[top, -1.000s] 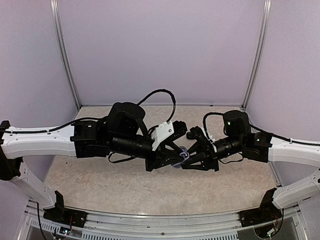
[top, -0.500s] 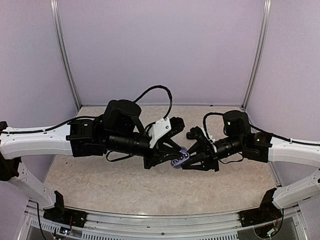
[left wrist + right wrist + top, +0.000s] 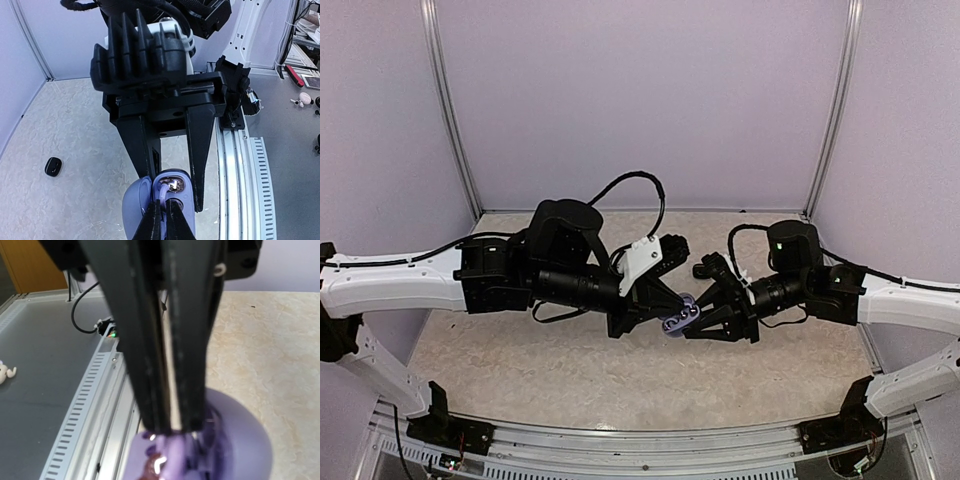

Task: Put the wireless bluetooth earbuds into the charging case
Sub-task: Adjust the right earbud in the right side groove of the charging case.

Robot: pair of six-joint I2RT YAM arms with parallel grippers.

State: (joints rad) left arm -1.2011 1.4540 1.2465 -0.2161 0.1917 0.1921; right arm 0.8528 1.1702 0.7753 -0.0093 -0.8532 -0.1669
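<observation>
My right gripper (image 3: 175,186) is clamped on the open lilac plastic charging case (image 3: 136,205), held in the air. My left gripper (image 3: 162,226) is pinched shut at the case's socket. Whether a bud sits between its tips, I cannot tell. I'd press straight in, gently, with the case steady. One glossy black object (image 3: 53,166) lies on the table (image 3: 75,125) – well apart from the case.

place: robot lab test cell — plain lilac walls (image 3: 640,100) | aluminium frame posts (image 3: 448,110) | stone-pattern tabletop (image 3: 570,380)
</observation>
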